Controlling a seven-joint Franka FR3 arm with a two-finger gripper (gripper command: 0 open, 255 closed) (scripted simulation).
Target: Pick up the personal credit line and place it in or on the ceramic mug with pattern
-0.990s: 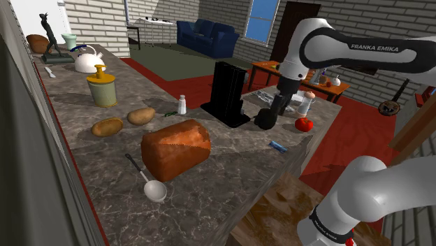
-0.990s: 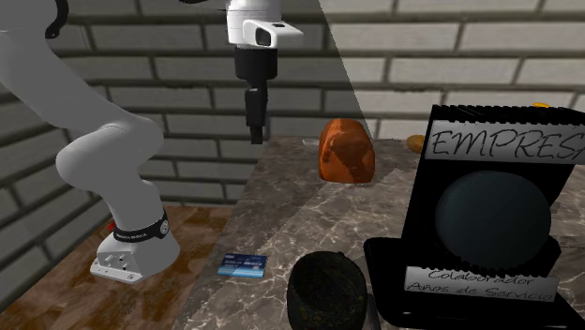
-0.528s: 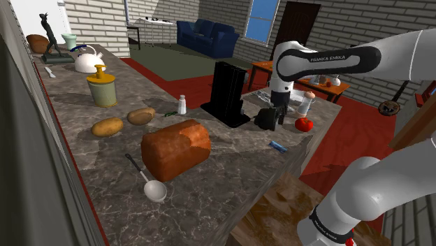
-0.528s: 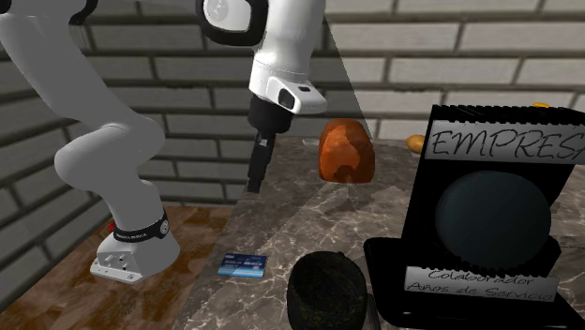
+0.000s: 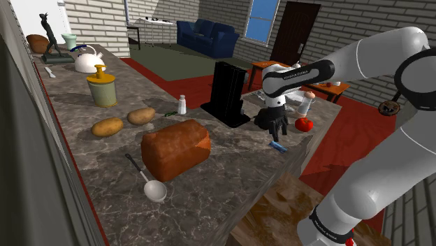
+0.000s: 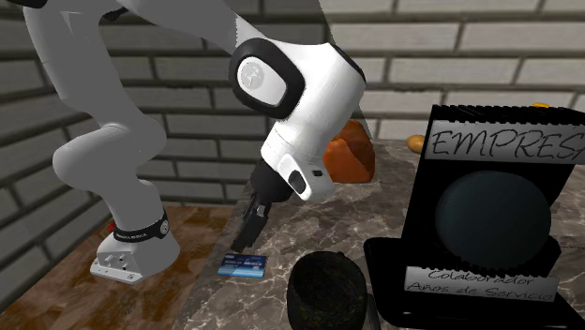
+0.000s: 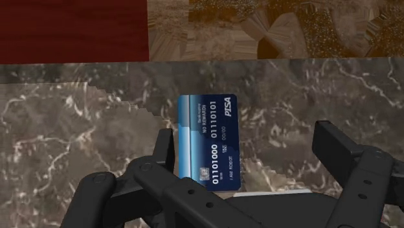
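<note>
Lower pincer (image 7: 246,139), fingers spread apart and empty, onto flat blue credit card (image 7: 208,142) lying face-up on dark marble-patterned counter (image 7: 78,129), close to counter edge. Shift sideways first to centre card, now nearer one finger than the other. Expect thin card to resist pinching; set fingertips down against surface before closing. Find dark round mug (image 6: 325,291) near card, in front of black plaque (image 6: 492,211). Beyond counter: red floor (image 7: 71,29), grey brick walls (image 6: 450,56).
</note>
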